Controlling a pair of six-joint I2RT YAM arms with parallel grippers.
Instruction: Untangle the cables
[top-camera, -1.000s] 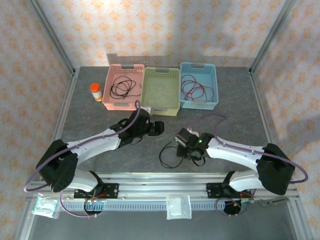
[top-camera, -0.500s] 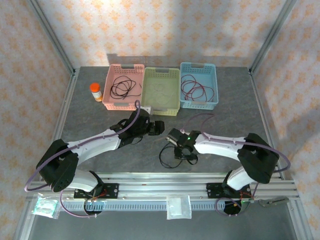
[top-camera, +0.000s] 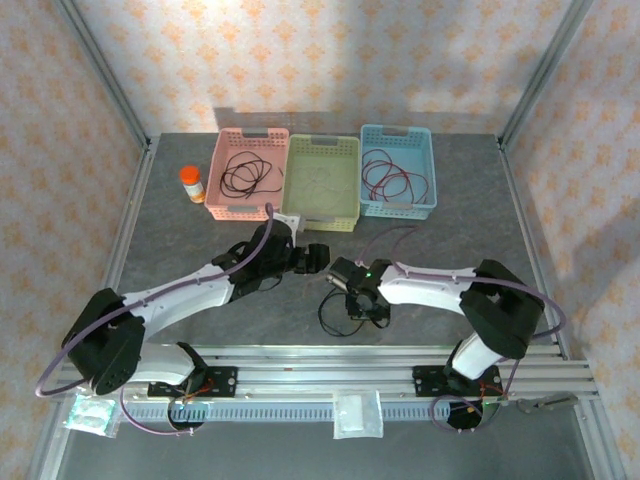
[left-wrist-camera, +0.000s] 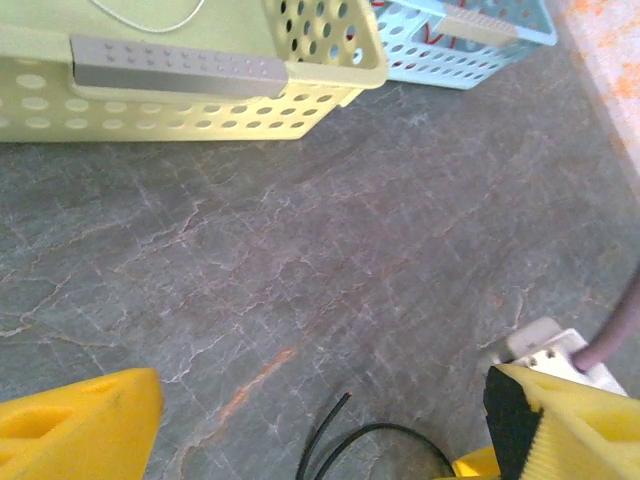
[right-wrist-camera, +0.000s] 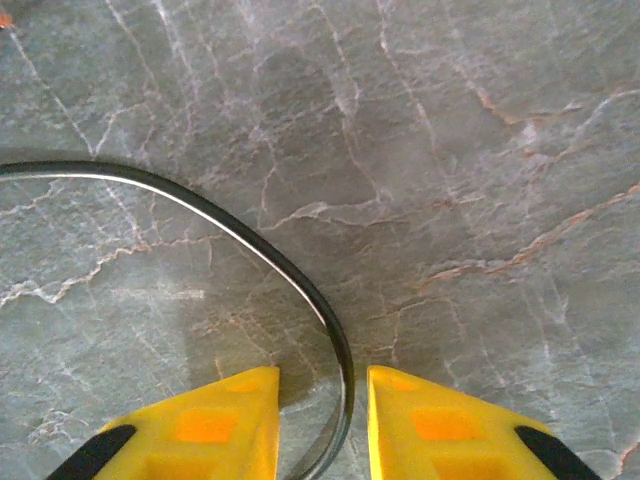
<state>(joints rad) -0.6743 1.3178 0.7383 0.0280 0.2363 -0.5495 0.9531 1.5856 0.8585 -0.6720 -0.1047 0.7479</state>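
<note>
The table (top-camera: 180, 250) carries three far baskets that already hold sorted cables (top-camera: 245, 178): black in the pink basket (top-camera: 216, 175), white in the green basket (top-camera: 322, 222), red in the blue basket (top-camera: 397, 208). Over the last second the right arm (top-camera: 430, 285) has swung left, elbow folding, and brought the right gripper (right-wrist-camera: 322, 385) low over the last black cable (right-wrist-camera: 300, 280), which lies loose at near centre. Its fingers stand slightly apart astride the wire, not pinching it. The left gripper (left-wrist-camera: 320, 420), spread wide and empty, has stayed nearly still and hovers beside it. A pick-up looks imminent.
</note>
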